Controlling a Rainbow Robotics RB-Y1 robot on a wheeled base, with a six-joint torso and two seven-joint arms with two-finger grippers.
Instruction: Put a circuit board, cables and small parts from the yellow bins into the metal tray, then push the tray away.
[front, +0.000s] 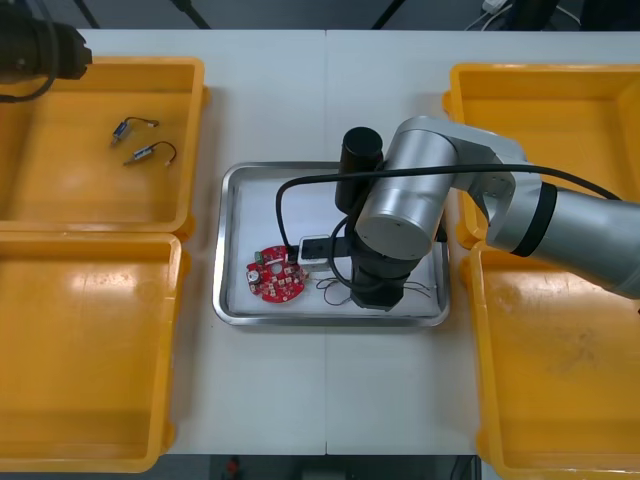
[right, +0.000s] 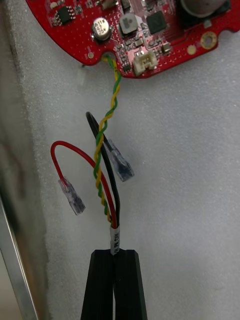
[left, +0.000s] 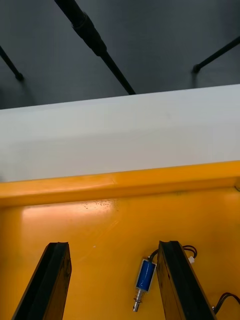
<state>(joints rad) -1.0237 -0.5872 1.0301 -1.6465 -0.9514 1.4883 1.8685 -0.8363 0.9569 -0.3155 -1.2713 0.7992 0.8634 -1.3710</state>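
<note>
The thin red-and-black cable (right: 113, 197) is clamped by the right gripper (right: 116, 253) inside the shiny metal tray (front: 222, 240), beside the round red circuit board (right: 135, 30); it is best released low. The left gripper (left: 112, 245) is parked, spread wide, over a yellow plastic bin (left: 120, 181).

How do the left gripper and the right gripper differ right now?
The left gripper is open, gripping nothing; the right gripper is shut on a cable bundle. The left gripper hangs over the far left yellow bin, above a small metal part; the right gripper is over the metal tray, near the red circuit board. Both have black fingers.
</note>
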